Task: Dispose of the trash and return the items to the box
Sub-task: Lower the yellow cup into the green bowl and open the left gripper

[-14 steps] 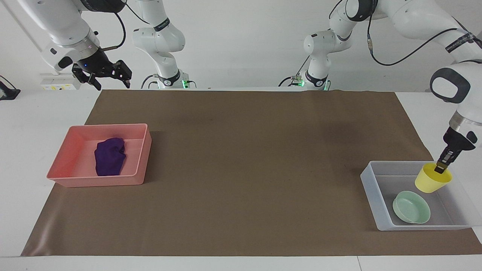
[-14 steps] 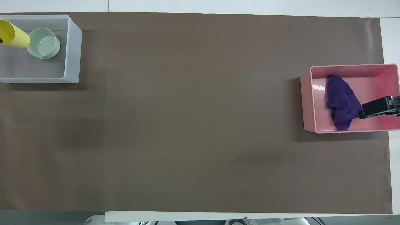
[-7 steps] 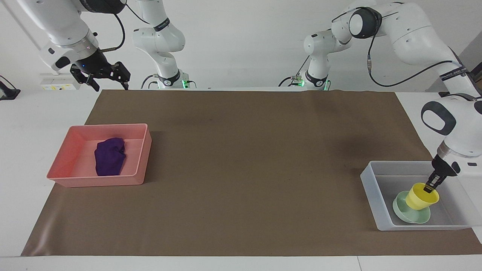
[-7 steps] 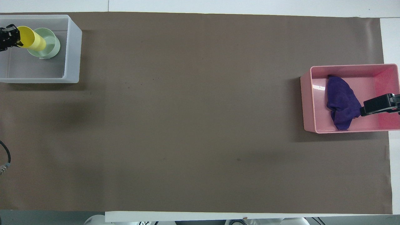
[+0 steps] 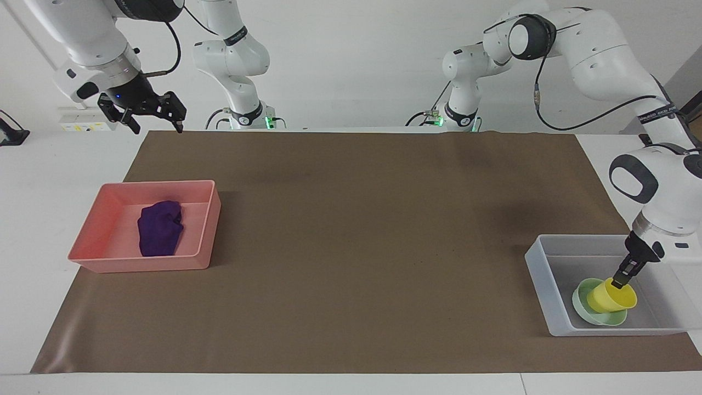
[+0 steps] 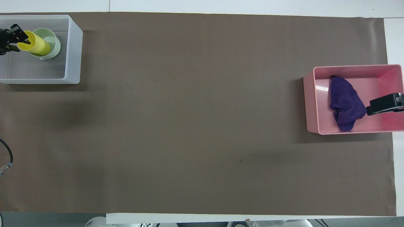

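Note:
The yellow cup leans tilted in the mint-green bowl inside the translucent box at the left arm's end of the table. My left gripper reaches down into the box and is opening to let go of the cup's rim. In the overhead view the cup lies across the bowl in the box, with the left gripper at its rim. The purple rag lies in the pink bin. My right gripper is open and empty, raised high over the table's corner by the right arm's base.
A brown mat covers the table between the two bins. In the overhead view the raised right gripper overlaps the pink bin beside the rag.
The left gripper has lowered the yellow cup into the box until it rests tilted in the green bowl. The right gripper has stayed almost still.

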`<state>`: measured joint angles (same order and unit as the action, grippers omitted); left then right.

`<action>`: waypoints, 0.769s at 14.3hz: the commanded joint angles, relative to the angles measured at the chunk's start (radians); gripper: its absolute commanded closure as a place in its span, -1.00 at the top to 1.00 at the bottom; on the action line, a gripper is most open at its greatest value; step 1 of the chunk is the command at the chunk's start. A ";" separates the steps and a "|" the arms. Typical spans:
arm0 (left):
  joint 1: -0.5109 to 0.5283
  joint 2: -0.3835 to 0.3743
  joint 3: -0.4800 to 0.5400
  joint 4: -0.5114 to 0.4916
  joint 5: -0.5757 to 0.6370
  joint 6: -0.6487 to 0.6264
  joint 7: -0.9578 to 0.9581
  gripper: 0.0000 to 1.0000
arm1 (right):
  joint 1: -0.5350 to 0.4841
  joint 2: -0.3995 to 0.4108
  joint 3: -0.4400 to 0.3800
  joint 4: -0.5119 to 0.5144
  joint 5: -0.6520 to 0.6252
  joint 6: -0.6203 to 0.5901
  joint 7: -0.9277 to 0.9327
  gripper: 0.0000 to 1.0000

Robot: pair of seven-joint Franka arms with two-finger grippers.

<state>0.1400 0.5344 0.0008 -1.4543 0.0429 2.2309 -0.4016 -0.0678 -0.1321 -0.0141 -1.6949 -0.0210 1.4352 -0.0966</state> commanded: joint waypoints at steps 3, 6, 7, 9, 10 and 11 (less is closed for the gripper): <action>-0.003 -0.123 -0.004 0.009 0.012 -0.096 0.010 1.00 | 0.008 -0.023 -0.003 -0.028 -0.010 0.022 0.018 0.99; -0.010 -0.227 -0.011 -0.005 0.014 -0.276 0.015 1.00 | 0.008 -0.023 -0.003 -0.028 -0.010 0.018 0.017 1.00; -0.017 -0.264 -0.015 -0.021 0.014 -0.339 0.026 1.00 | 0.008 -0.021 -0.001 -0.026 -0.010 0.021 0.015 1.00; -0.057 -0.400 -0.015 -0.162 0.012 -0.402 0.084 1.00 | 0.005 -0.021 -0.001 -0.026 -0.010 0.024 0.014 1.00; -0.066 -0.481 -0.016 -0.257 0.012 -0.402 0.101 1.00 | 0.003 -0.021 -0.003 -0.026 -0.010 0.025 0.017 1.00; -0.083 -0.558 -0.016 -0.349 0.012 -0.405 0.107 1.00 | 0.002 -0.021 -0.001 -0.026 -0.010 0.021 0.017 1.00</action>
<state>0.0892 0.1685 -0.0226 -1.5582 0.0437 1.8148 -0.3275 -0.0677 -0.1325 -0.0138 -1.6951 -0.0210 1.4365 -0.0966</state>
